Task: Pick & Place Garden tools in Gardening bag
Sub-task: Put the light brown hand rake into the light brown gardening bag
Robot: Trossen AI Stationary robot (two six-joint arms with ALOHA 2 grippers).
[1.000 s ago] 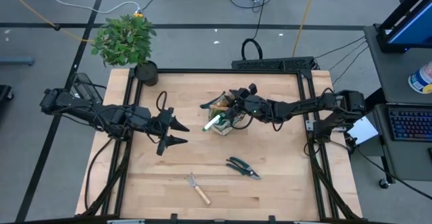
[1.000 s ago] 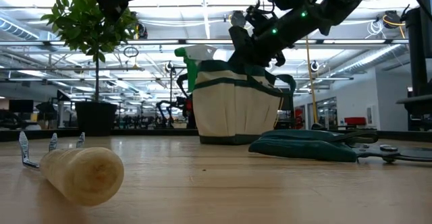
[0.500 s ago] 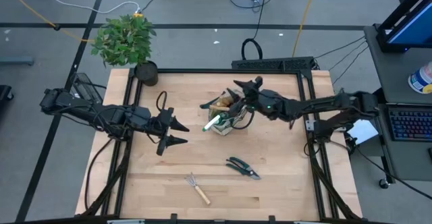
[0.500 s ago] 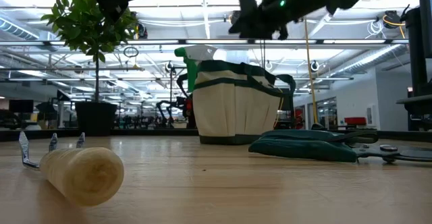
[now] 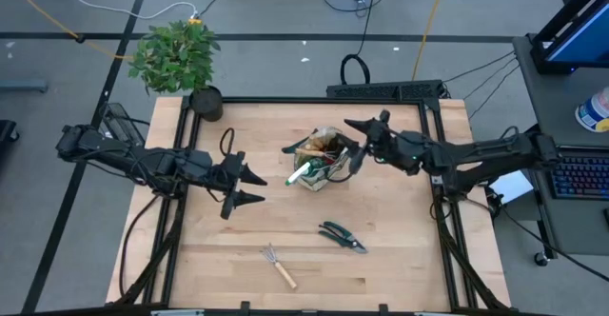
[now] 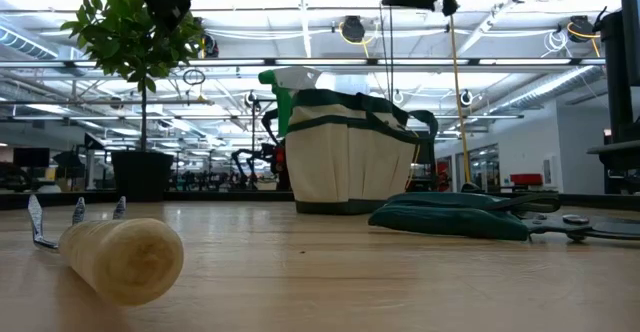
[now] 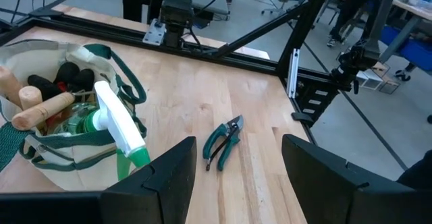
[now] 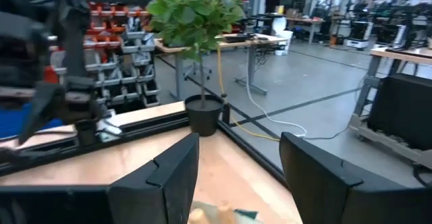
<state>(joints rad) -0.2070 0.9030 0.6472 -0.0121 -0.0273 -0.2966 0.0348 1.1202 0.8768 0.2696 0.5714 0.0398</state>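
Evidently the right gripper (image 5: 357, 148), fingers apart and empty, hung just beside the gardening bag (image 5: 317, 164) at mid-table — tools inside; the left gripper (image 5: 249, 187) waited apart, for the pruning shears (image 5: 342, 236) and rake (image 5: 278, 265) lay loose.

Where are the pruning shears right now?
In the high view, the pruning shears lie flat on the table's near half, right of the small rake and in front of the gardening bag.

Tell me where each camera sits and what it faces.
High: overhead, looking down; both arms, gardening bag.
Low: tabletop level, facing the room; rake close, arms overhead.
Left wrist: looks past its open jaws at bag and pruning shears.
Right wrist: faces the potted plant, jaws open.
Shared: high, low and left wrist views show the bag.
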